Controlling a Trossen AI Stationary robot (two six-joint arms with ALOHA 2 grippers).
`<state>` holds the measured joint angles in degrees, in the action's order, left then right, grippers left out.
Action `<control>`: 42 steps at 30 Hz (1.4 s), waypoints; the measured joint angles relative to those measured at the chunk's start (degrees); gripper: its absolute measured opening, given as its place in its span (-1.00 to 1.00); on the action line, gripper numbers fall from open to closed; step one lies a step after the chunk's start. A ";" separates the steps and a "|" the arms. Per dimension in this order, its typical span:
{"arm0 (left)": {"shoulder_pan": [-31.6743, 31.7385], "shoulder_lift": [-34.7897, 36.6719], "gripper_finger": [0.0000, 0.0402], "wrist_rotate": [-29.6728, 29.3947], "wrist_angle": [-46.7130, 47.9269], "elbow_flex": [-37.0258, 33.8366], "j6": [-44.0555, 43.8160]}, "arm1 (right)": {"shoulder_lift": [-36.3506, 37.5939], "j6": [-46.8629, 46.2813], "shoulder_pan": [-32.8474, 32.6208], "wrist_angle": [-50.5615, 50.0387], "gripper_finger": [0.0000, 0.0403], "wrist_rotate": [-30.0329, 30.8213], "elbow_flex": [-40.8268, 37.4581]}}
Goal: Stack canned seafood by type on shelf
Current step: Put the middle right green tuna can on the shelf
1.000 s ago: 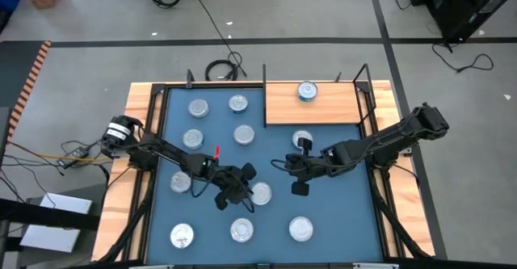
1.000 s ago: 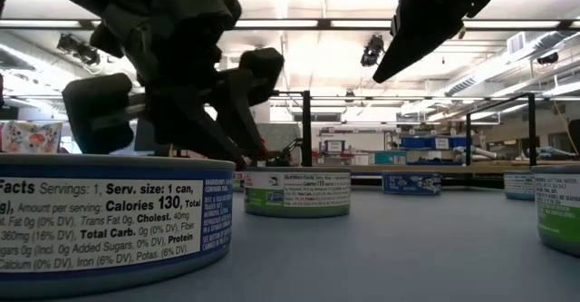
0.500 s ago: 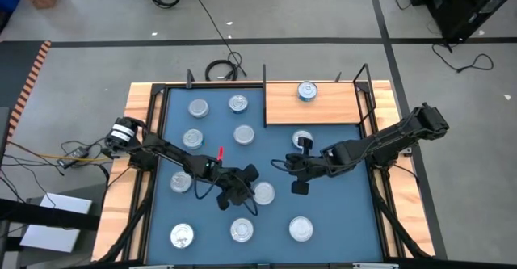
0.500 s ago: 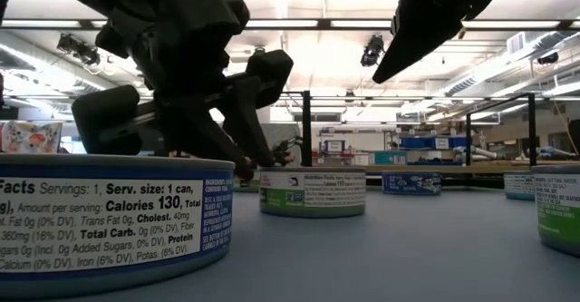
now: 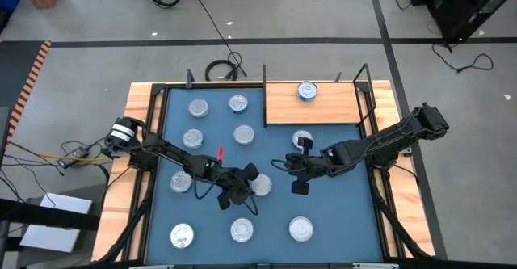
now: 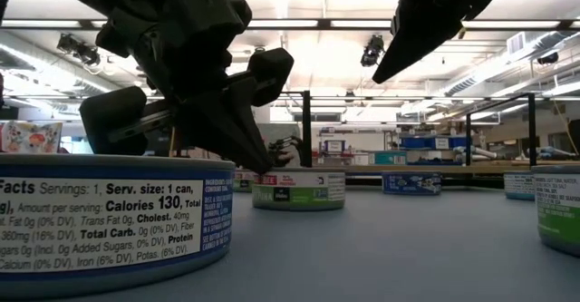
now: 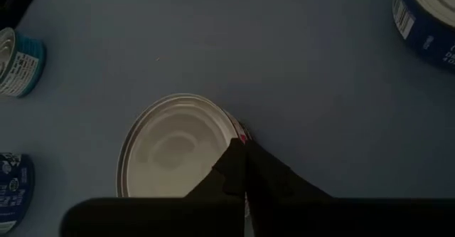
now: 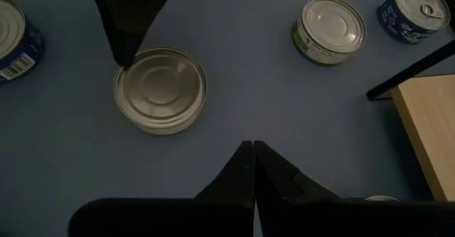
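The canned seafood lies as several silver-lidded tins scattered on the blue mat (image 5: 339, 212), each standing on its base. One tin (image 5: 261, 186) sits mid-mat, and my left gripper (image 5: 250, 186) is shut with its tips at that tin's left rim. My right gripper (image 5: 277, 163) is shut and empty, raised above the mat to the right of that tin, with another tin (image 5: 301, 140) partly hidden under its hand. The shelf (image 5: 331, 111), a light wooden board at the far right, carries one blue-labelled tin (image 5: 307, 91). My left gripper touches the tin's top rim (image 7: 234, 123) on its left side with the tips of its shut fingers (image 7: 245, 151). The fingers slant down from the table's left. The tin (image 6: 299, 190) stands flat on the mat.
Other tins (image 5: 180, 182) stand at the far left (image 5: 198, 107) (image 5: 237, 103), mid-left (image 5: 193, 139) (image 5: 244, 135), by the left arm and along the near edge (image 5: 182, 237) (image 5: 241, 231) (image 5: 300, 229). A black frame (image 5: 264, 83) borders the mat and shelf.
My left gripper has shut, its fingers closing together at the tin's left rim without taking it between them. The tin has turned about on the mat and slid a little toward the far edge.
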<state>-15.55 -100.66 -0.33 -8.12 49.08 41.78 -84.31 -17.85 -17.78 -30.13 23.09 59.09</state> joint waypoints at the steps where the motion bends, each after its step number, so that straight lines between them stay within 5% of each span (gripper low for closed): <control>1: 0.00 0.00 -0.98 -0.17 0.01 0.00 -0.04 | 0.00 -0.01 0.00 0.00 -0.96 0.00 0.00; 20: 2.01 7.72 -0.99 -3.09 5.65 0.00 -9.63 | 0.00 -0.25 -0.04 0.11 -0.96 -0.17 0.00; 27: 1.42 5.59 -0.76 -2.09 9.06 -0.09 -13.57 | 0.00 -0.39 -0.04 0.83 -0.94 -0.26 0.00; 34: 0.54 3.67 -0.48 -6.53 4.83 -0.15 -9.89 | 0.00 -0.39 -0.04 1.33 -0.95 -0.26 0.00; 42: -0.25 2.86 -0.47 -7.47 3.97 -0.17 -2.90 | 0.00 -0.16 -0.04 1.38 -0.95 -0.25 0.00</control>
<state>-15.80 -97.80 -7.80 -4.15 48.90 38.88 -84.31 -18.01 -17.82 -28.75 22.84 59.09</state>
